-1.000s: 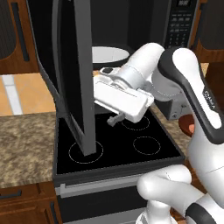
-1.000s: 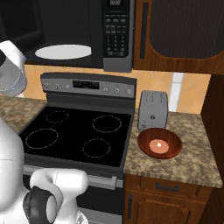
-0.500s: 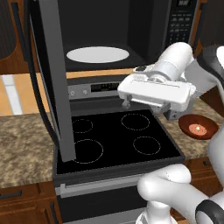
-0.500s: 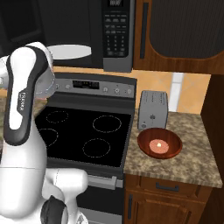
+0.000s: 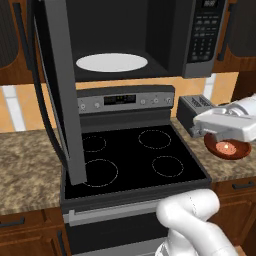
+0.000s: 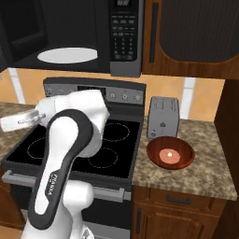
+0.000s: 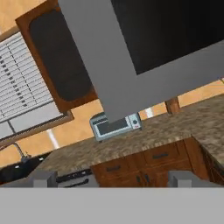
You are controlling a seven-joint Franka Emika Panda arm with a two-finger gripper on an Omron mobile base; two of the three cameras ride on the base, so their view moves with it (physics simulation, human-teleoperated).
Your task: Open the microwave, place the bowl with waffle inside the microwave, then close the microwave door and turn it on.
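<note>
Granite counter (image 6: 205, 163) under bowl (image 6: 170, 152) with waffle (image 6: 169, 153), white hand partly covering it, fingers' (image 7: 43, 178) spread indiscernible.

A black-topped stove (image 5: 135, 162) with four ring-marked burners stood between two stretches of speckled granite counter (image 6: 205, 161), its grey control panel (image 5: 125, 100) rising along the back. A small grey toaster (image 6: 163, 116) sat upright on the counter just right of the stove, against the orange wall. Brown wooden cabinets (image 6: 186, 212) ran below the counter. Across the room, a toaster oven (image 7: 116, 126) rested on another counter beside a window with blinds (image 7: 22, 78).
</note>
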